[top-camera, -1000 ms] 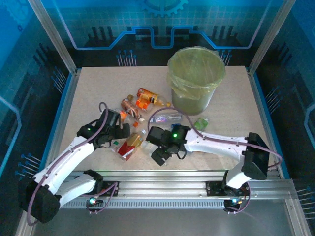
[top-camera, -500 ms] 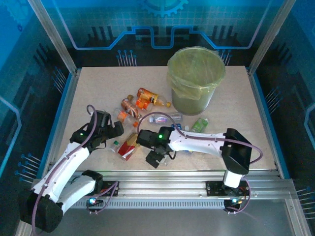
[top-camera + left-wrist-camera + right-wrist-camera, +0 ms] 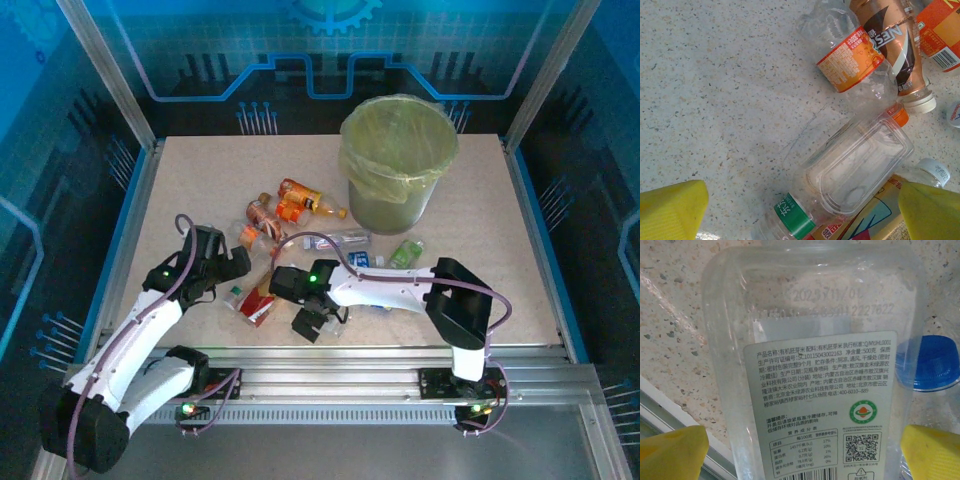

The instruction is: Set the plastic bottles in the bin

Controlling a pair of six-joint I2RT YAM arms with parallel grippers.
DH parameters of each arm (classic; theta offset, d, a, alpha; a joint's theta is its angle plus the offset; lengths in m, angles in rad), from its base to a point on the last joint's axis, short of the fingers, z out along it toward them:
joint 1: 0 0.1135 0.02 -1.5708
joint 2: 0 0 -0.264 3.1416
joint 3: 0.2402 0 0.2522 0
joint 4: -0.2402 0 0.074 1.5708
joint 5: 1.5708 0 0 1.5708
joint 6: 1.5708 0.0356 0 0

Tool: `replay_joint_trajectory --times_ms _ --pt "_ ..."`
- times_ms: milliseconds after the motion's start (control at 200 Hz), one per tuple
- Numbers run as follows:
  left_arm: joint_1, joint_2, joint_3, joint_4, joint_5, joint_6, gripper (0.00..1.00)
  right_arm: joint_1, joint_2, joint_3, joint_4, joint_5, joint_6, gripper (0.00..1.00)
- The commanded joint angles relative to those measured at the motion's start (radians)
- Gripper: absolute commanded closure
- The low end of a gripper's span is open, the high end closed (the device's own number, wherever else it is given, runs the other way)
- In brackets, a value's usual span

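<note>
The right gripper gapes wide astride a clear white-labelled bottle, its arm bent low and doubled back leftward; the left gripper, equally wide, hovers over a clear flattened bottle, arm stretched forward. The other plastic bottles lie scattered near the bin.

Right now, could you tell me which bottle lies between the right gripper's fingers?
The clear flat-sided bottle with the white printed label; the blue-capped bottle lies just beside it.
</note>
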Motion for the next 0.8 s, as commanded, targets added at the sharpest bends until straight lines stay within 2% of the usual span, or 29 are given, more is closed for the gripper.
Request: replay_joint_trajectory --times_ms 0,795 --pt "0.012 -0.008 -0.021 0.020 0.016 -0.004 0.01 -0.010 0.022 0.007 0.005 0.010 -0.010 0.00" --pt "0.018 -0.008 -0.018 0.021 0.032 -0.003 0.01 -0.006 0.061 0.034 0.007 0.056 -0.007 0.00"
